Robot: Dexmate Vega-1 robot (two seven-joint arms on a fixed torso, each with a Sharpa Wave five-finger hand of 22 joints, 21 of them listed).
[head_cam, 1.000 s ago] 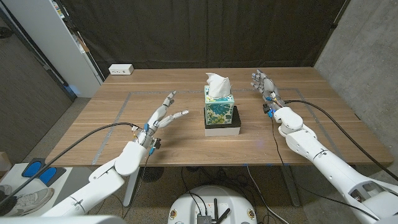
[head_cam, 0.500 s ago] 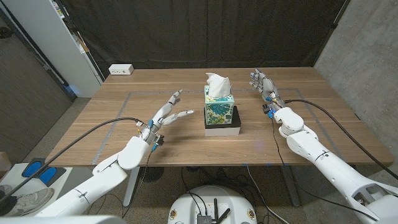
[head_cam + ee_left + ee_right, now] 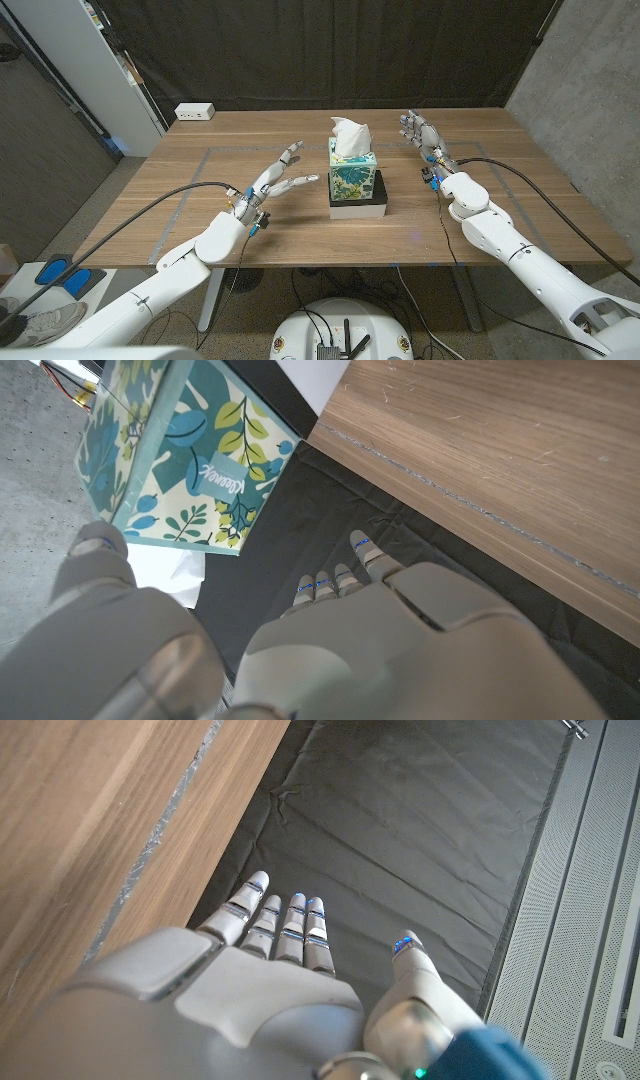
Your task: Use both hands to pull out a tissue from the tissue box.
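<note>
A tissue box (image 3: 353,177) with a teal leaf print stands on a black and white base near the table's middle. A white tissue (image 3: 350,137) sticks up from its top. My left hand (image 3: 278,179) hovers just left of the box, fingers spread, holding nothing. The left wrist view has the leaf-print box (image 3: 185,455) close ahead of that hand (image 3: 330,640). My right hand (image 3: 421,134) stands upright to the right of the box and a little behind it, fingers apart and empty. It also appears in the right wrist view as my right hand (image 3: 270,990).
The wooden table (image 3: 200,210) carries grey tape lines. A white power strip (image 3: 194,112) lies at the far left corner. A black curtain hangs behind the table, with white shelving at the left.
My left hand has moved right and forward toward the box's left side. My right hand has barely shifted.
</note>
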